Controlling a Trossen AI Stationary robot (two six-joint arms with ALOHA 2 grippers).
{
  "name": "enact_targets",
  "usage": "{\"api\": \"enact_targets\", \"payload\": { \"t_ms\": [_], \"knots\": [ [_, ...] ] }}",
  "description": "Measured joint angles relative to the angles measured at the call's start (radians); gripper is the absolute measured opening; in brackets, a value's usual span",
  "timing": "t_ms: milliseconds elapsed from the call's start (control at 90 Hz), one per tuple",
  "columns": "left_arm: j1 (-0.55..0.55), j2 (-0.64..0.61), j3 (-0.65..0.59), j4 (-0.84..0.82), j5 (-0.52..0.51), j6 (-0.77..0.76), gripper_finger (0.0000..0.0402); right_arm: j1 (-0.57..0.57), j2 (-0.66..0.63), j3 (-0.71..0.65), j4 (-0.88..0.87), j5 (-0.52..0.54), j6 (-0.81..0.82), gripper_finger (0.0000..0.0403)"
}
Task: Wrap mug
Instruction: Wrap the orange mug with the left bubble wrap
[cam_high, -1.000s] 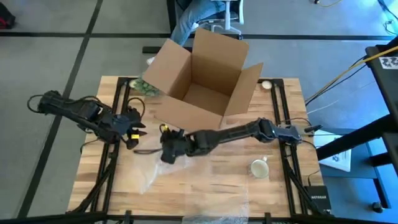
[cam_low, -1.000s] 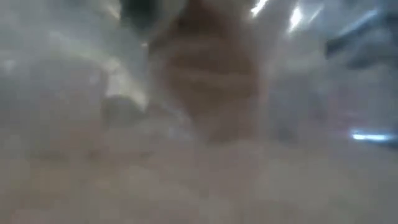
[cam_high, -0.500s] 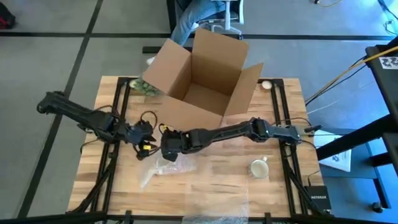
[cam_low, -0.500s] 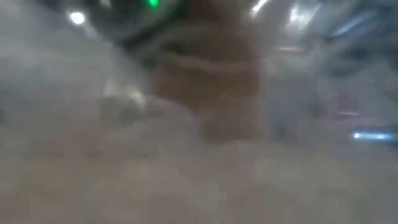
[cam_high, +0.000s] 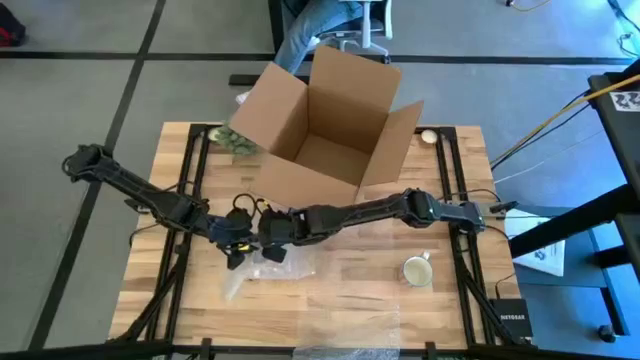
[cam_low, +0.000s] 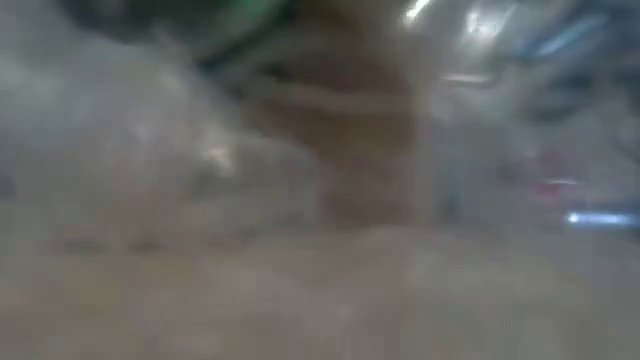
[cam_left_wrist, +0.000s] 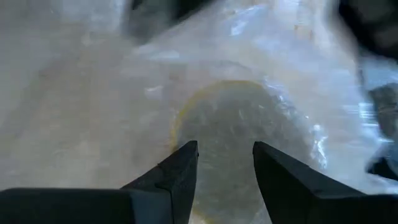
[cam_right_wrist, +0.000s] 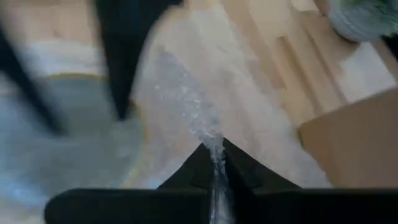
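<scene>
A white mug (cam_high: 415, 270) stands on the table's right part, far from both grippers. A clear bubble wrap sheet (cam_high: 252, 274) lies left of centre. My right gripper (cam_high: 268, 240) is shut on the sheet. My left gripper (cam_high: 237, 243) is close beside it, open, its fingers (cam_left_wrist: 180, 171) standing over the wrap (cam_left_wrist: 124, 112). Below them a round yellow-rimmed shape (cam_left_wrist: 239, 134) shows through the wrap. Whether the left fingers touch the wrap I cannot tell. My right gripper pinches a bunched strip of the bubble wrap (cam_right_wrist: 211, 142) between its two shut fingers. The strip runs on from the fingertips toward the rest of the sheet, which lies on the table.
An open cardboard box (cam_high: 320, 130) stands at the table's far middle, close behind the grippers. A green thing (cam_high: 232, 141) lies at the box's left and a small round thing (cam_high: 428, 136) at its right. More wrap (cam_high: 350, 335) covers the near edge and blurs the low view.
My left gripper has gone toward the table's right edge and a little nearer, and now stands right beside my right gripper over the wrap. The wrap still lies spread about as wide as before under the two grippers.
</scene>
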Motion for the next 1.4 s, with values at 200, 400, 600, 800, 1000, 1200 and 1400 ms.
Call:
{"api": "enact_targets", "payload": {
  "t_ms": [200,400,600,800,1000,1200,1400],
  "knots": [
    [-0.001,0.002,-0.002,0.000,0.013,0.001,0.0141,0.001,-0.077,0.002,-0.039,-0.095,-0.023,0.0043],
    [-0.001,0.002,-0.001,0.006,0.016,0.019,0.0141,0.001,-0.074,0.002,-0.075,-0.137,-0.023,0.0068],
    [-0.002,0.003,-0.001,-0.001,0.021,0.027,0.0141,0.015,-0.120,0.001,-0.163,-0.331,-0.012,0.0087],
    [-0.002,0.002,-0.001,-0.023,0.046,0.050,0.0141,0.118,-0.105,-0.055,-0.178,-0.332,0.123,0.0128],
    [-0.002,0.002,-0.014,-0.098,0.046,0.048,0.0141,0.203,-0.107,-0.245,0.117,-0.138,0.262,0.0153],
    [-0.002,0.012,-0.072,-0.074,0.068,0.021,0.0141,0.194,-0.105,-0.380,0.217,-0.126,0.401,0.0145],
    [-0.002,0.014,-0.118,0.085,0.084,0.022,0.0141,0.200,-0.104,-0.459,0.256,-0.198,0.457,0.0131]
  ]
}}
